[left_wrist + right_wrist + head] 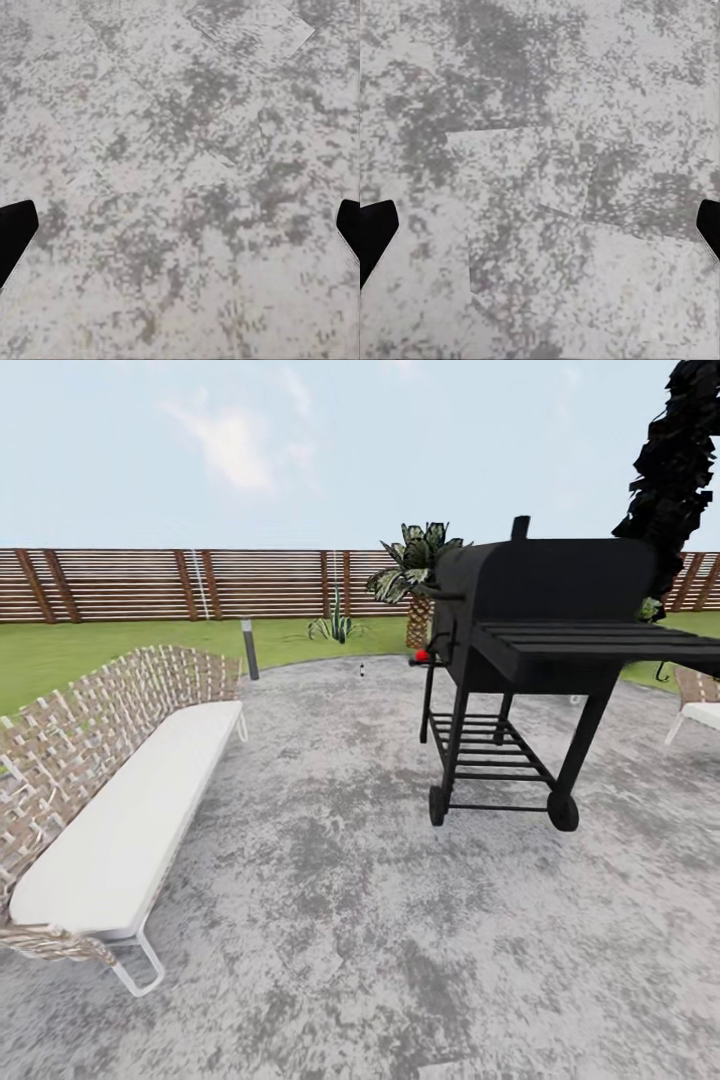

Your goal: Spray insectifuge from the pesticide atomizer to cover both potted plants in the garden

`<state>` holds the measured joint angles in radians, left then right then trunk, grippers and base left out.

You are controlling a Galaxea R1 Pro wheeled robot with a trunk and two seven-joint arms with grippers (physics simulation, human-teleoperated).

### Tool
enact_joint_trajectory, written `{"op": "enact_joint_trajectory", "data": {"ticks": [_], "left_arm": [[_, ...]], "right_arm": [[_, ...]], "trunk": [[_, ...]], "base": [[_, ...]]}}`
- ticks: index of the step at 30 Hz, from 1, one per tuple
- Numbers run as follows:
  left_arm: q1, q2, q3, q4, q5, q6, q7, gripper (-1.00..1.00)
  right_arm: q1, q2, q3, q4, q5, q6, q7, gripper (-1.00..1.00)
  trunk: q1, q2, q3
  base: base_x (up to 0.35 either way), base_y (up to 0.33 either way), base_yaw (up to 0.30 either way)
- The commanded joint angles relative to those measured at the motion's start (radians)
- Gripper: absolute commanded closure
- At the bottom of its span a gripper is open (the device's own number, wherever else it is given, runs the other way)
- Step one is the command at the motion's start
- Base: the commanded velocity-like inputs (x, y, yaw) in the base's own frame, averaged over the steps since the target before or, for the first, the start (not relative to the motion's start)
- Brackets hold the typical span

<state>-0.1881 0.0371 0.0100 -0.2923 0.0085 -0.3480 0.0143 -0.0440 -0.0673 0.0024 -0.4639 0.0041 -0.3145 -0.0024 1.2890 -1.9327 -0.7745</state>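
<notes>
Far atomizer [361, 669], perhaps; too small

We see the mottled grey patio [340, 920] carrying a woven bench [110, 810] at frame left, a black grill [540, 660] right, and the pesticide atomizer [361, 668] far back.

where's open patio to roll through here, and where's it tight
The widest bare stretch of patio lies between the woven bench and the black grill, running toward a small dark object at the far edge. It is tighter beyond the grill, where a chair stands close by.
</notes>
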Motion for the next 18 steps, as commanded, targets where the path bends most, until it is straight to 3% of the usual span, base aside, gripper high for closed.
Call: {"op": "enact_joint_trajectory", "data": {"ticks": [1, 18], "left_arm": [[-0.001, 0.000, 0.001, 0.001, 0.001, -0.003, 0.001, -1.00], [-0.001, 0.000, 0.001, 0.001, 0.001, -0.003, 0.001, -1.00]], "right_arm": [[-0.001, 0.000, 0.000, 0.001, 0.000, -0.003, 0.000, -1.00], [-0.001, 0.000, -0.001, -0.001, -0.001, -0.003, 0.000, -1.00]], "trunk": [[0.000, 0.000, -0.001], [0.000, 0.000, -0.001]], "base": [[0.339, 0.056, 0.000], [0.331, 0.126, 0.000]]}}
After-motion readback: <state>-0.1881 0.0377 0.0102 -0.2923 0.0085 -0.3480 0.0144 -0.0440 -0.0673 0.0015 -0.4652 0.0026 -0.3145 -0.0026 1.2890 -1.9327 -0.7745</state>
